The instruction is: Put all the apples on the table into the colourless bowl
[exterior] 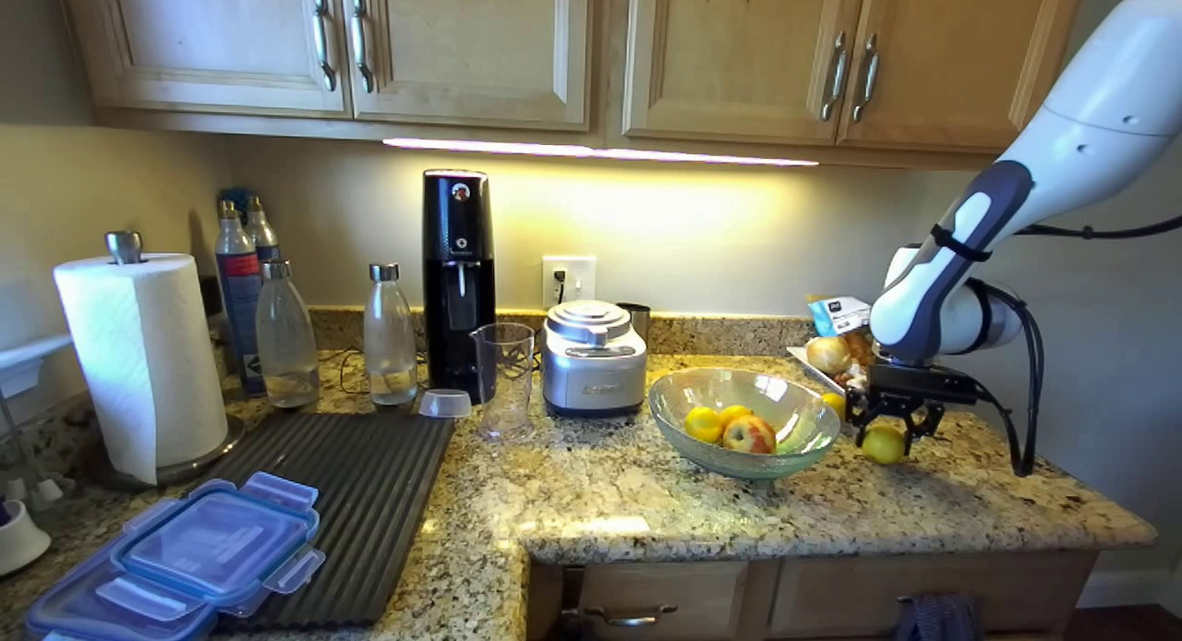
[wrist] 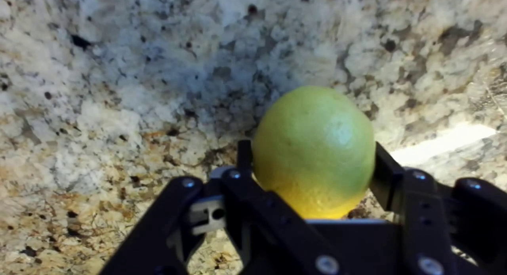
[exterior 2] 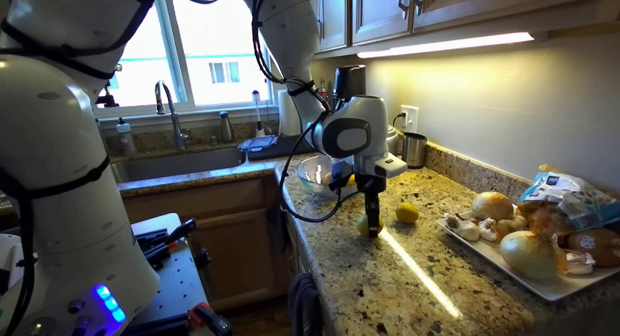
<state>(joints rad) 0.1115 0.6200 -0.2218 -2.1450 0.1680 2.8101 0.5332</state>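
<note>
The fingers [wrist: 386,176] hold the green fruit [wrist: 315,148] from both sides at the worktop [exterior 2: 378,287]. Grasping seems in hand — the next move calls for a clean lift and carry to the bowl [exterior: 706,453] nearby; the yellow fruit [exterior 2: 407,213] should follow.

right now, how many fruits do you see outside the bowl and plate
2: a greenish fruit in the gripper, a yellow fruit on the counter near the plate. The bowl may hide others.

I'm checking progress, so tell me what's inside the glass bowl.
The glass bowl holds a red-and-yellow apple and two yellow fruits, the rear one partly hidden. Anything beneath them is covered and can't be seen.
</note>
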